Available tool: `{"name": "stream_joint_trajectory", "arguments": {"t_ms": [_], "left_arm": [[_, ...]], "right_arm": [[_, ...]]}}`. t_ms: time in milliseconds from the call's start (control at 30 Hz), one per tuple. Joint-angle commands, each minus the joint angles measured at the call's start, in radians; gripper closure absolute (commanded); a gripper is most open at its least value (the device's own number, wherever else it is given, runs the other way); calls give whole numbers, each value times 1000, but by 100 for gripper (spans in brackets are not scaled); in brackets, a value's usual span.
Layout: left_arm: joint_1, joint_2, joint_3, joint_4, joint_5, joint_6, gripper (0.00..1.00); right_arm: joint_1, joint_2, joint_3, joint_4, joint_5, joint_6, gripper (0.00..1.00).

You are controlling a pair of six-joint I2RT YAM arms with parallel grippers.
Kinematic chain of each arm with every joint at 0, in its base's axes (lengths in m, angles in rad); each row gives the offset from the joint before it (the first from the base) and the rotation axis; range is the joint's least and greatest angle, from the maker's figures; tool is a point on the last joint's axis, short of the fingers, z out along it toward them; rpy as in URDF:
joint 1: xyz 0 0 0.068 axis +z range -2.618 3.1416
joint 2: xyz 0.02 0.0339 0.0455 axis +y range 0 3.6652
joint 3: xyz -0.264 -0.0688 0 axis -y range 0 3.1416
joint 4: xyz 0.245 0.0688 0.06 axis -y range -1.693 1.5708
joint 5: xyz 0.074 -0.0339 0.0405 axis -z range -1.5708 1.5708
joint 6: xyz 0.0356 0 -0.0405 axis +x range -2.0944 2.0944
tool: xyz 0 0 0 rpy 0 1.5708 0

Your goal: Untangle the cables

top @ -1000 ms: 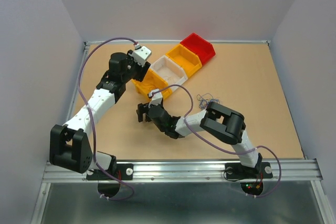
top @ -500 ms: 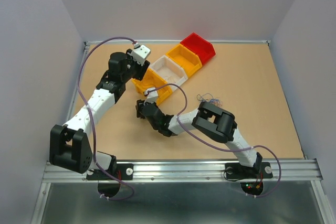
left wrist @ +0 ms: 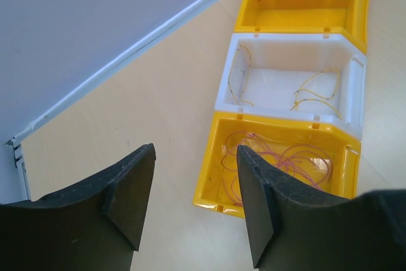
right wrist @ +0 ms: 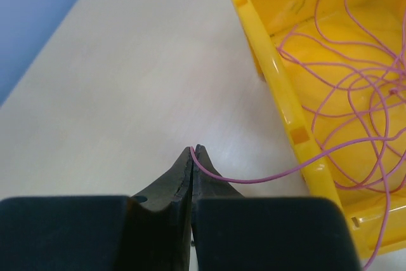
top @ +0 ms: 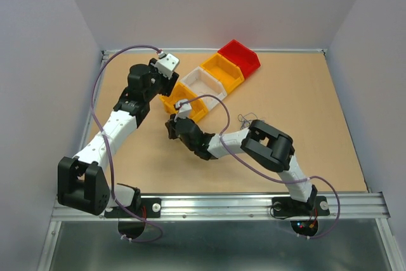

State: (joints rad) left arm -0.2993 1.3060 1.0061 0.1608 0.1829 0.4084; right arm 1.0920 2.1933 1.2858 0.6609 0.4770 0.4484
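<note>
My right gripper (right wrist: pixel 193 150) is shut on one thin purple cable (right wrist: pixel 254 180) just above the table, left of the near yellow bin (right wrist: pixel 279 87). That cable runs over the bin's wall into a loose coil of purple cables (right wrist: pixel 355 93) inside. From above, the right gripper (top: pixel 170 128) sits at the bin's near-left corner. A small wad of tangled cables (top: pixel 249 118) lies on the table by the right arm's elbow. My left gripper (left wrist: pixel 193 201) hangs open and empty over bare table beside the same bin (left wrist: pixel 212 176). Thin yellow cables (left wrist: pixel 311 93) lie in the white bin (left wrist: pixel 288 41).
Several bins stand in a diagonal row: near yellow (top: pixel 190 107), white (top: pixel 204 84), orange-yellow (top: pixel 223 71), red (top: pixel 239 55). Thick lilac cables loop along both arms. The table's left rail (top: pixel 95 93) runs close behind the left arm.
My right gripper has shut on the purple cable and moved toward the near yellow bin. The left arm has shifted slightly, its gripper still open.
</note>
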Motion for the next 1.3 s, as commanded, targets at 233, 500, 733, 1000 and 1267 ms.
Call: {"name": "stream_joint_trajectory", "arguments": {"t_ms": [233, 500, 733, 1000, 1267], "left_arm": [[3, -21, -9, 51, 4, -3, 35], [3, -8, -11, 45, 10, 20, 35], [3, -5, -11, 40, 27, 23, 35], [3, -10, -9, 29, 49, 36, 35], [3, -17, -12, 28, 46, 38, 34]], "right_arm": [[-89, -190, -95, 77, -237, 82, 99], [-191, -224, -140, 180, -432, 177, 99], [-285, -192, -109, 232, -567, 225, 99], [-336, -66, 12, 229, -649, 236, 99], [-333, 114, 136, 149, -596, 208, 100]]}}
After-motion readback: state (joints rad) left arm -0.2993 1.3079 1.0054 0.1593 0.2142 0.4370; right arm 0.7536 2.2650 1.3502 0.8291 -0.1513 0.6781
